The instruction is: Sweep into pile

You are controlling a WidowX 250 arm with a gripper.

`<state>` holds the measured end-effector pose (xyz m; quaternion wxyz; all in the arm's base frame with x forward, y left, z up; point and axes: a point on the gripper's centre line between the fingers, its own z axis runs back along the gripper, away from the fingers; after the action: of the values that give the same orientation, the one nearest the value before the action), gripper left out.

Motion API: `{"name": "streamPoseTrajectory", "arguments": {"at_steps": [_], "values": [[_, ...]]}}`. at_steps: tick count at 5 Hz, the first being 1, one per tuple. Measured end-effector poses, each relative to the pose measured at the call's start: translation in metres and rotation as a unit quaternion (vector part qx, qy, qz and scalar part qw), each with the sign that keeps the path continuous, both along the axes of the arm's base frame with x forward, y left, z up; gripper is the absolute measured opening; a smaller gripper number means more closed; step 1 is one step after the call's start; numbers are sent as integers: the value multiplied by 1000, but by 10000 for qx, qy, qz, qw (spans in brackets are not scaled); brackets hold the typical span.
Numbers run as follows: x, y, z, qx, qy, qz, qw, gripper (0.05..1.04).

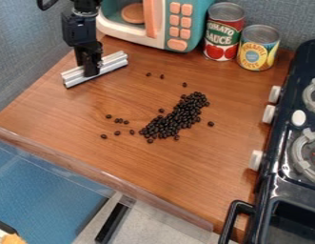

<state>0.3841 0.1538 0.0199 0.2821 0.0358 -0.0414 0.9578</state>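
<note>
The little black beans (179, 115) on the middle of the counter (179, 174) look light and likely to roll. Farther back, the hand (92, 70) pinches the stiff silver bar (113, 62) around its middle, a good place to hold.

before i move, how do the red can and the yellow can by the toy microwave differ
The red can looks taller, the yellow can shorter. The red can's label is mostly red and green; the yellow can's is yellow with some blue. Both stand upright, metal lids up.
</note>
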Motion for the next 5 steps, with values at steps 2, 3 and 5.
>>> {"name": "streamPoseTrajectory", "arguments": {"at_steps": [2, 3, 5], "values": [[-1, -9, -2, -40, 71, -191, 9998, 365], [-2, -12, -1, -136, 128, -174, 9997, 364], [2, -47, 1, -376, 296, -513, 9975, 364]]}}
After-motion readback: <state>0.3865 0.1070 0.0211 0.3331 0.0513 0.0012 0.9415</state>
